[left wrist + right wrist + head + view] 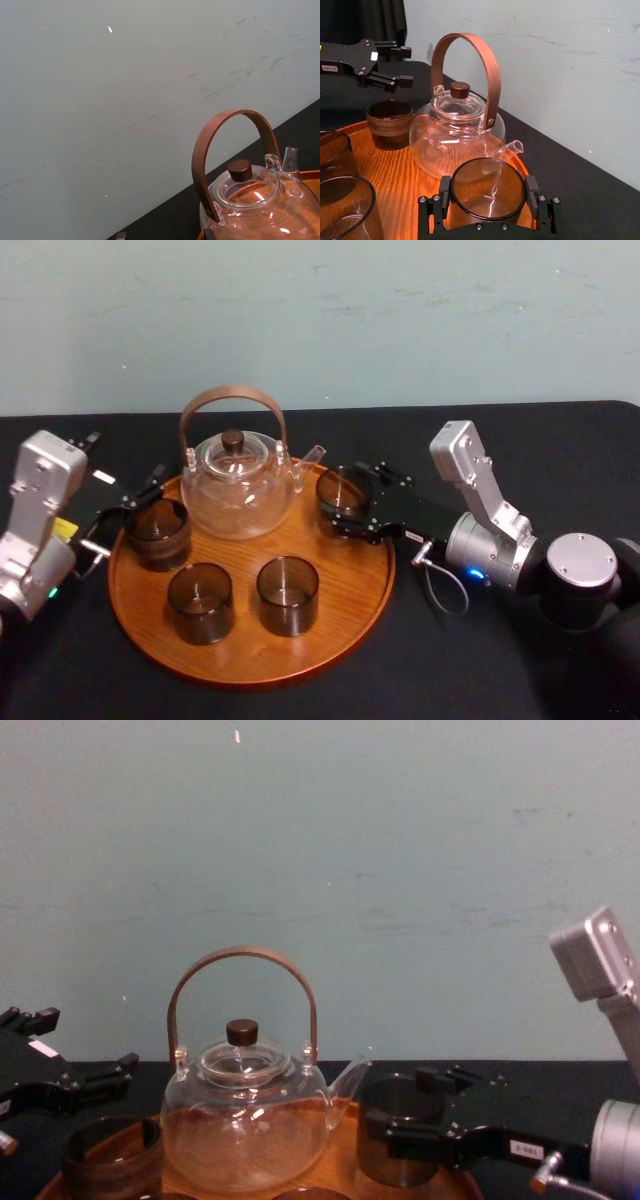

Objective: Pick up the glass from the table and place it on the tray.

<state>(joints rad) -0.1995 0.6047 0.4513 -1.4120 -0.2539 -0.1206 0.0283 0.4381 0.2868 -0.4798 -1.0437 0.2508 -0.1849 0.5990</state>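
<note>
The glass (343, 492), dark and smoky, stands at the right rim of the round wooden tray (250, 652), beside the teapot's spout. My right gripper (346, 500) is shut on the glass, one black finger on each side, seen close in the right wrist view as gripper (488, 192) around glass (487, 187). In the chest view the glass (398, 1145) hangs low at the tray's edge; I cannot tell whether its base touches the wood. My left gripper (128, 512) hovers open just above another glass (157, 532) at the tray's left, holding nothing.
A glass teapot (238, 490) with a brown arched handle stands at the back of the tray. Two more dark glasses (200, 602) (288, 595) stand at the tray's front. Black table (500, 660) surrounds the tray, with a pale wall behind.
</note>
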